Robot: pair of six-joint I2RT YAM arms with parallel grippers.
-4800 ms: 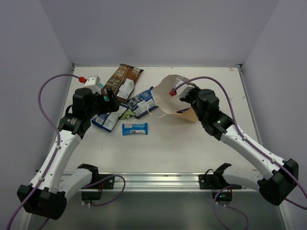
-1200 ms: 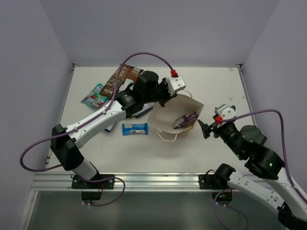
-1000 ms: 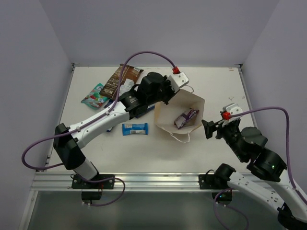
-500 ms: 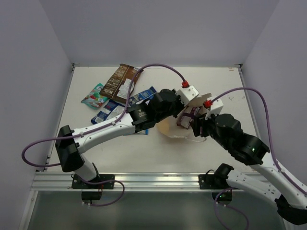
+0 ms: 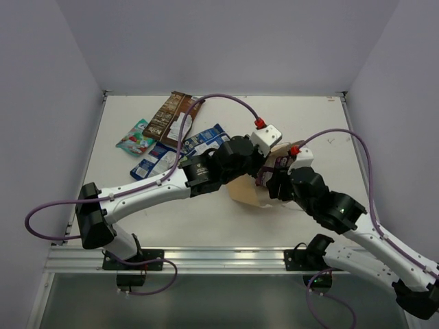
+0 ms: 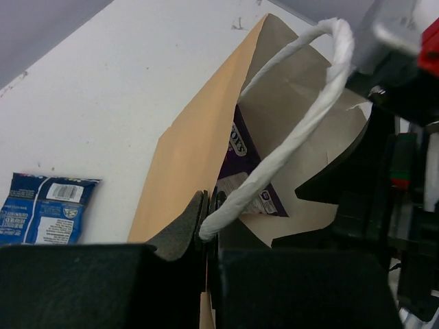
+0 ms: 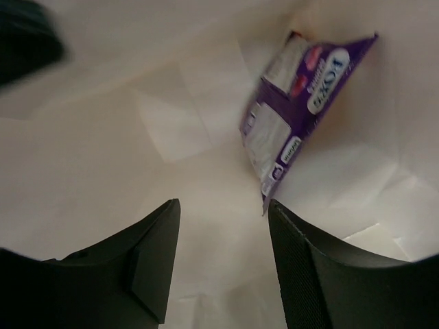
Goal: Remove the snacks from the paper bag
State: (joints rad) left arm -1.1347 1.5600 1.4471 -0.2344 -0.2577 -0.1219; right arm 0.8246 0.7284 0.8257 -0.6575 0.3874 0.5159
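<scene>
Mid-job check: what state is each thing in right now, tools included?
Bag: mouth open, rim pinched by left tool.
Purple packet: inside bag, not gripped.
Left tool: shut on bag rim.
Right tool: open, inside bag, short of purple packet.
Brown packet: out, on table.
Teal pouch: out, on table.
Blue packets: out, on table.

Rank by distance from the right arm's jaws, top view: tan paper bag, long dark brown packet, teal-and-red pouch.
1. Tan paper bag, around the jaws.
2. Long dark brown packet, far side, left of centre.
3. Teal-and-red pouch, near the left edge.
</scene>
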